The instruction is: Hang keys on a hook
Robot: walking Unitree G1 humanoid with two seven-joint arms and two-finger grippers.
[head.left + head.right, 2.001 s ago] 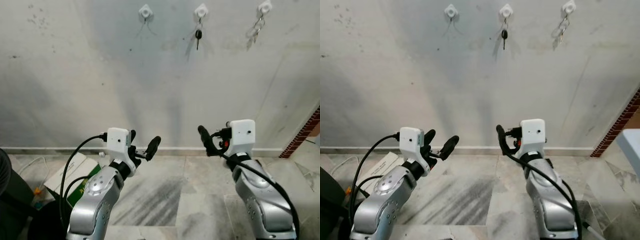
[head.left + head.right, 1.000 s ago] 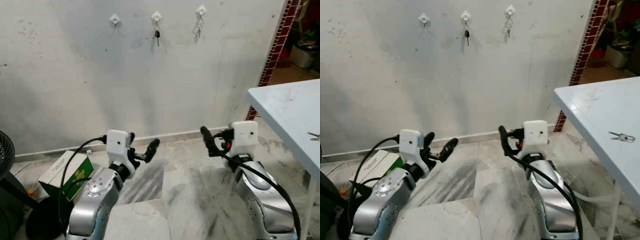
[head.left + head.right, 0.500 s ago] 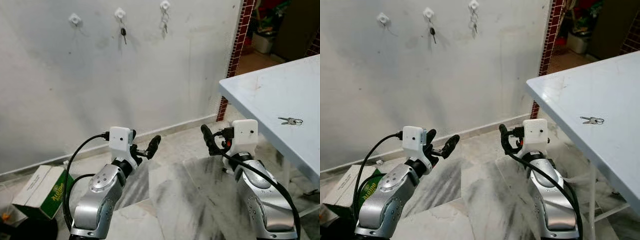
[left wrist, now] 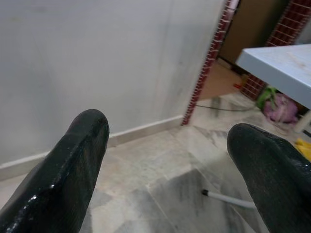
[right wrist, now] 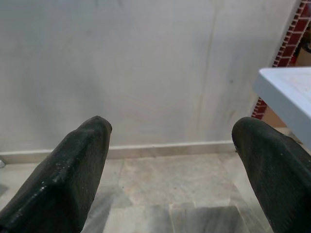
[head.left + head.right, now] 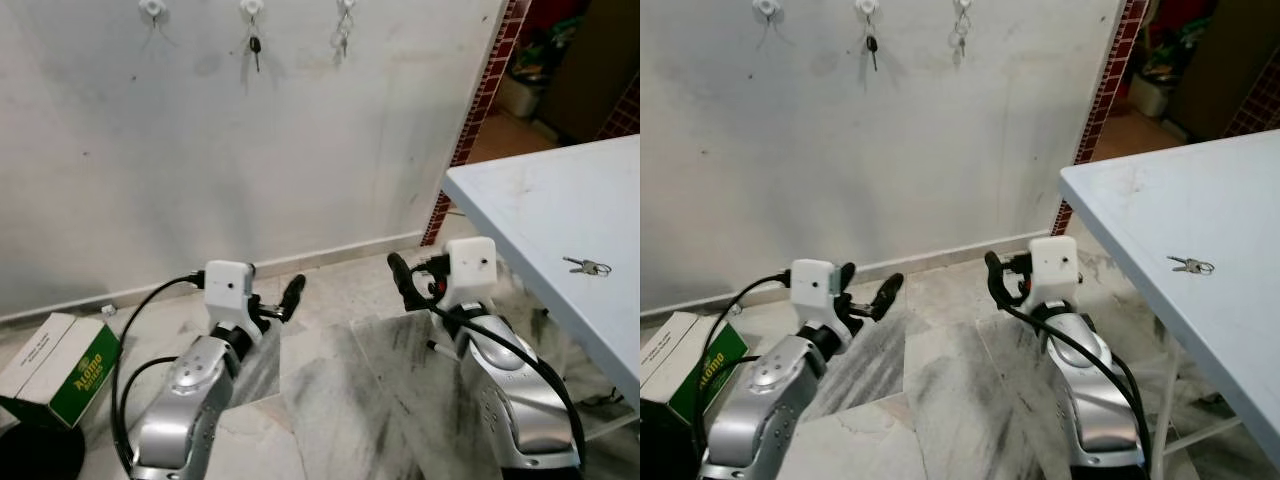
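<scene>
Carrying nothing: our left gripper (image 6: 272, 303) and right gripper (image 6: 404, 282) ride forward at mid-height, jaws spread, ready. Wall hooks (image 6: 151, 8) upper left, one bare. Keys (image 6: 587, 266) lie on white table (image 6: 520, 195), far right.

One readable text: green-and-white box (image 6: 62, 368) on the floor at the robot's left, by the wall. Its green side carries white and yellow lettering, tilted; looks like "Alomo", not fully clear. Smaller print on the box too small to read. No other labels, numbers or signs legible.
</scene>
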